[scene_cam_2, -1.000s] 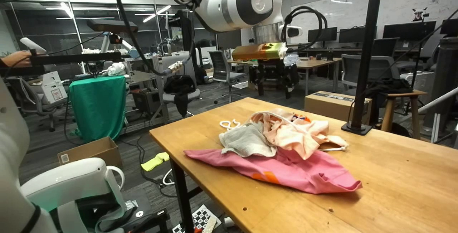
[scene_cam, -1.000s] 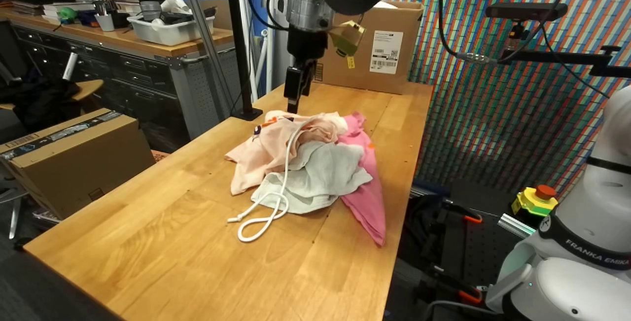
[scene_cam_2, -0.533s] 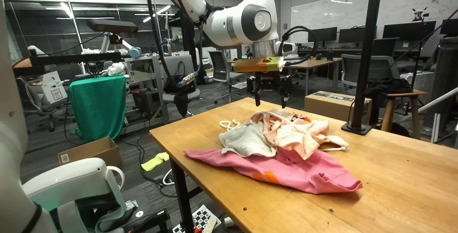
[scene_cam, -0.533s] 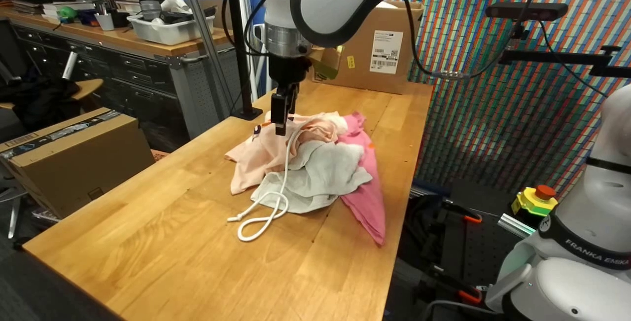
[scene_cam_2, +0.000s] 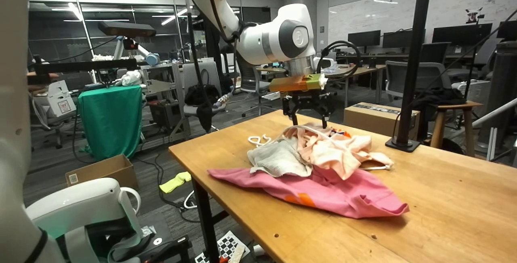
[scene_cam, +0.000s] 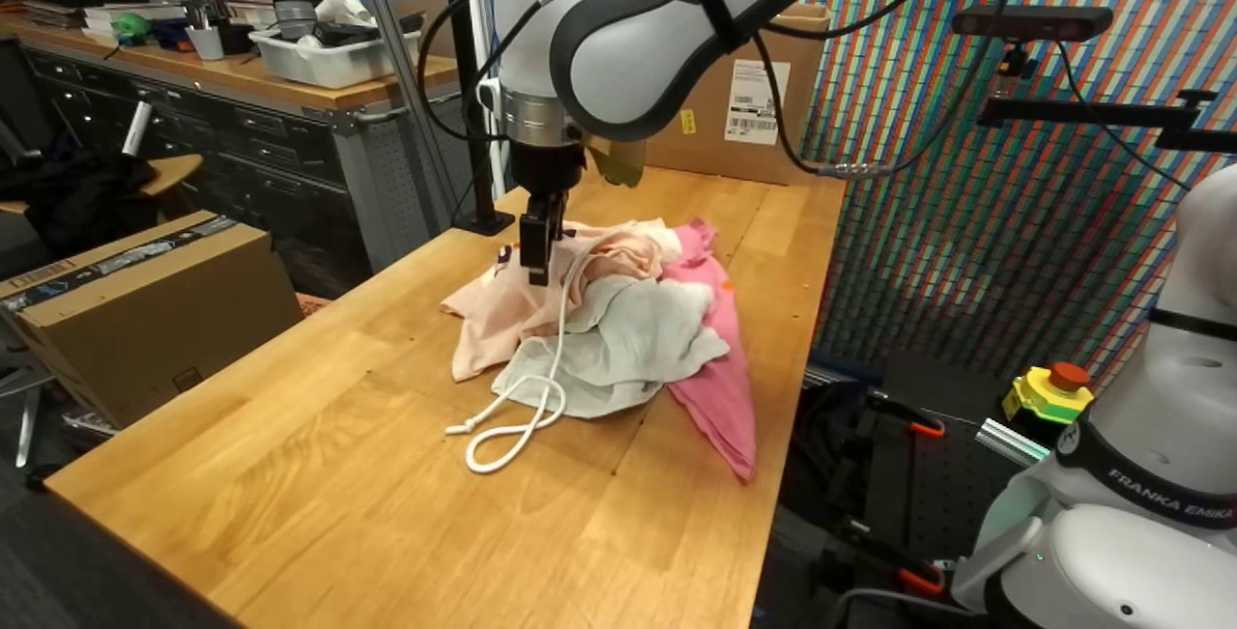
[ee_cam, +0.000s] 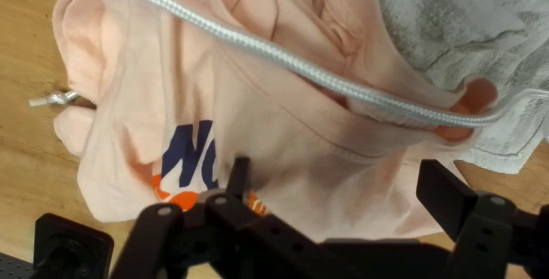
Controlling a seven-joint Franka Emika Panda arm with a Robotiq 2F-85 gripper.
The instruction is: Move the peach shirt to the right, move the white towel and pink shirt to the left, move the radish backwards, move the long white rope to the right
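A peach shirt (scene_cam: 488,320) with a navy and orange print lies crumpled in a pile on the table. A greyish-white towel (scene_cam: 643,349) lies beside and partly under it. A pink shirt (scene_cam_2: 343,198) is spread at the bottom of the pile. A long white rope (ee_cam: 274,52) crosses over the peach shirt and towel and ends in a loop on the table. My gripper (ee_cam: 335,162) is open and empty, pointing down just above the peach shirt. In an exterior view its fingers (scene_cam_2: 295,119) stand apart over the far side of the pile. No radish shows.
The wooden table (scene_cam: 367,474) carries the pile. A cardboard box (scene_cam: 715,141) stands at its far end in an exterior view. A black post (scene_cam_2: 408,73) rises from a base plate on the table edge. A wall of coloured strips (scene_cam: 928,252) stands beside the table.
My gripper has come down and moved in over the peach shirt, leftward and down in an exterior view. It has stayed open. The cloths and rope have not moved.
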